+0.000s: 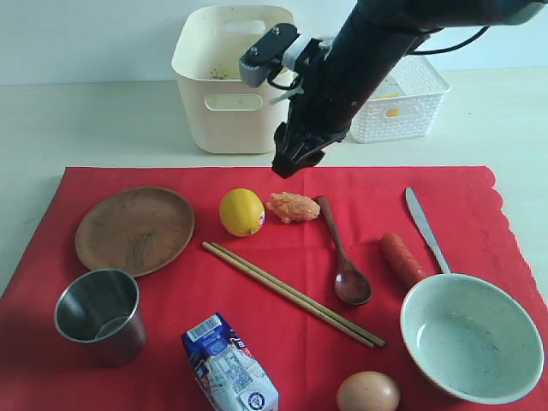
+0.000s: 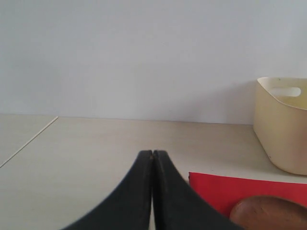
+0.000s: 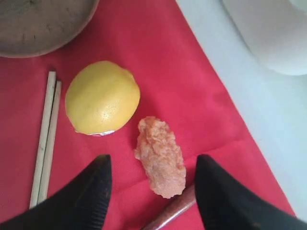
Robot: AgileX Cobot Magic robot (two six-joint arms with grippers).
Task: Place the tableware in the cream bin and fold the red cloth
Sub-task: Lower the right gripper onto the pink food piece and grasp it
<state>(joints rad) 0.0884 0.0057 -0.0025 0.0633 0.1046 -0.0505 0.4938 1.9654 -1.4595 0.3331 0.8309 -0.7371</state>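
Observation:
The red cloth [image 1: 282, 334] lies flat under everything. On it are the wooden plate [image 1: 133, 229], steel cup [image 1: 98, 312], chopsticks [image 1: 291, 293], dark spoon [image 1: 342, 257], knife [image 1: 425, 227] and pale bowl [image 1: 471, 336]. The cream bin [image 1: 231, 81] stands behind the cloth. My right gripper [image 1: 291, 158] hovers open over the cloth's far edge; in its wrist view the right gripper [image 3: 153, 160] straddles an orange food lump [image 3: 160, 155] and the spoon handle [image 3: 175, 211]. My left gripper [image 2: 153, 153] is shut and empty, off the cloth's [image 2: 230, 189] corner by the plate [image 2: 268, 213].
A lemon [image 1: 241, 211], carrot [image 1: 401, 259], egg [image 1: 368, 392] and milk carton [image 1: 229, 366] also lie on the cloth. A white lattice basket [image 1: 398, 98] stands right of the bin. The left arm does not show in the exterior view.

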